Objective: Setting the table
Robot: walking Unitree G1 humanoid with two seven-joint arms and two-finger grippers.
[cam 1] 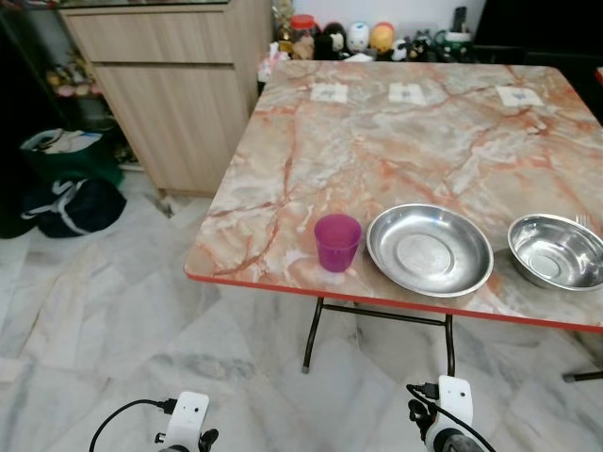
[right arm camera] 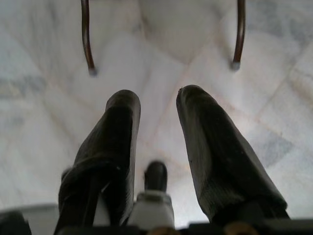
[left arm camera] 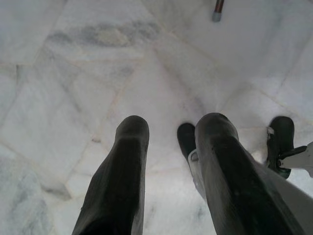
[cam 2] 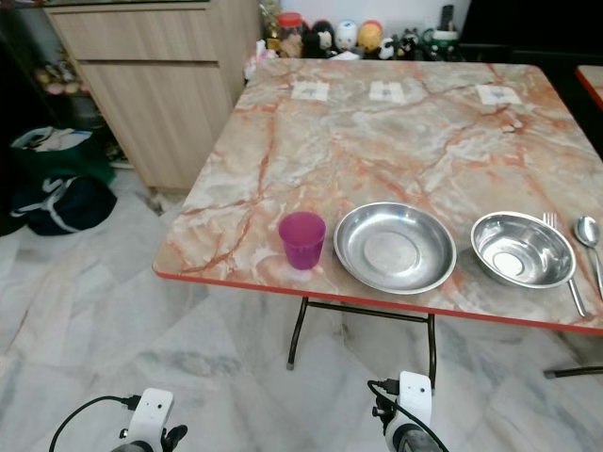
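While both arms hang low over the marble floor (left arm camera: 73, 58), the left gripper (left arm camera: 168, 129) and right gripper (right arm camera: 155, 105) hold nothing, fingers apart. Along the table's (cam 2: 377, 141) near edge stand a purple cup (cam 2: 301, 239), steel plate (cam 2: 394, 247), steel bowl (cam 2: 521, 249), fork (cam 2: 556, 231) and spoon (cam 2: 588, 231). Approach squarely before raising an arm.

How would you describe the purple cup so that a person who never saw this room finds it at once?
Look at the marble-patterned table with the red edge, then along its near edge. Three vessels stand there in a row; the purple cup is the leftmost, just left of the wide steel plate. It is the only coloured plastic piece, small and upright, while the steel plate and the steel bowl are shiny metal.
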